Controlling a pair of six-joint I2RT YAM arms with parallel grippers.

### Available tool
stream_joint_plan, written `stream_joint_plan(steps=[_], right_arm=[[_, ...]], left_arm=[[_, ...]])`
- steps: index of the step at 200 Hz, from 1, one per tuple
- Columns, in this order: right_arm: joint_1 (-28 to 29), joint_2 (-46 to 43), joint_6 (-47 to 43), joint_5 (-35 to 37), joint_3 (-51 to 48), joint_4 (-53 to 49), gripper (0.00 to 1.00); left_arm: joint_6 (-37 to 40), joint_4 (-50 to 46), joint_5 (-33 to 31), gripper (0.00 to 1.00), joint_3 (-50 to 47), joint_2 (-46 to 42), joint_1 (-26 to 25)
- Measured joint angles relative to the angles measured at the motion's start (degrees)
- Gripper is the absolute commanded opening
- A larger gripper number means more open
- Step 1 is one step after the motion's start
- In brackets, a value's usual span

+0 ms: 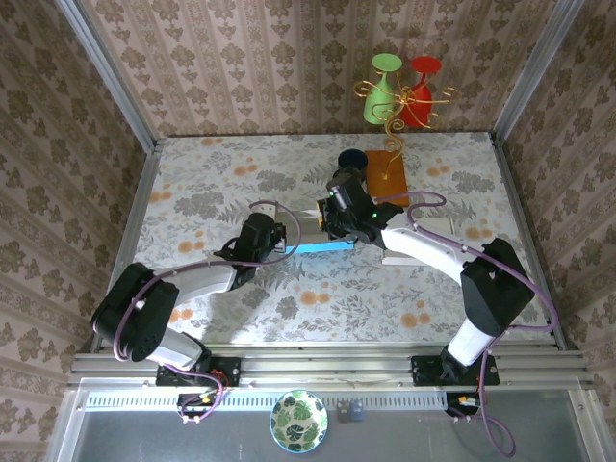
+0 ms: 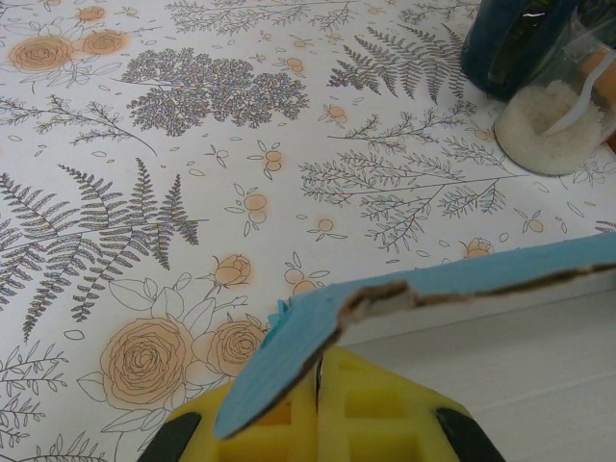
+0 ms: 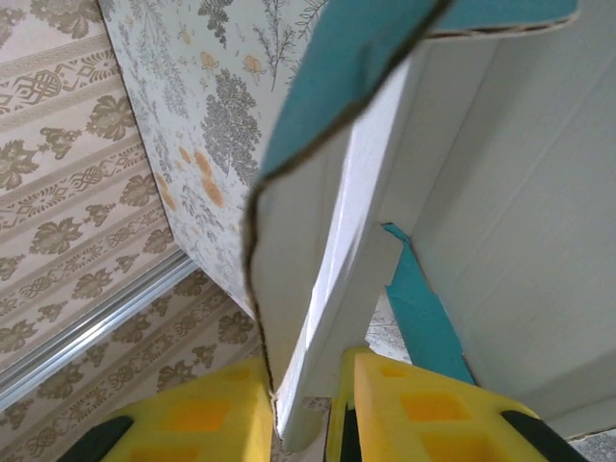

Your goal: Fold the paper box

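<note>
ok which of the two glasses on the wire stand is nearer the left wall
The green glass; the red glass beside it sits further right, toward the opposite wall.

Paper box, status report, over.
Left gripper shut on the blue flap. Right gripper closing on a white wall. Paper box partly folded, held by the left only. Dark blue cup beyond it, apart.

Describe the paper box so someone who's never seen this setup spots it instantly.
Find the floral table, then its middle, where the arms meet. The paper box is the cardboard piece between the left claw and right claw. It is bright blue outside and white inside, unlike the orange block and dark round container farther back.
</note>
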Motion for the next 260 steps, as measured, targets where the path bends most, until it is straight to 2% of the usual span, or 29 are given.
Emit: stream_joint_plan(steps=[50,90,119,143,157,175,212,260], right_arm=[[-1.7,0.3,0.3,-0.5,-0.5,1.7,0.19],[-2.0,0.9,1.2,-1.2,-0.5,1.8,0.00],[-2.0,0.9,1.6,-1.5,-0.9,2.6,0.00],[-2.0,0.9,2.5,-1.7,-1.3,3.1,0.00],[-2.0,0.9,3.0,-2.2,-1.5,3.9,0.00],[-2.0,0.9,3.1,-2.8,-2.3,4.7,0.00],[-1.9,0.9,3.0,-3.4,-5.6,7.5,0.00],[-1.7,0.9,2.6,-4.2,-8.9,12.1,0.00]], left_arm=[[0.0,0.0,0.0,0.00,0.0,0.0,0.0],[0.0,-0.1,-0.2,0.00,0.0,0.0,0.0],[0.0,-0.3,-0.3,0.00,0.0,-0.1,0.0],[-0.1,-1.4,-0.4,0.17,0.0,-0.6,0.0],[-0.3,-3.2,-0.2,0.32,0.0,-1.1,0.0],[-0.3,-6.0,0.3,0.40,0.0,-2.1,0.0],[-1.5,-9.9,1.9,0.45,-1.7,-8.4,0.0],[-5.3,-17.6,4.5,0.51,-2.8,-21.6,0.0]])
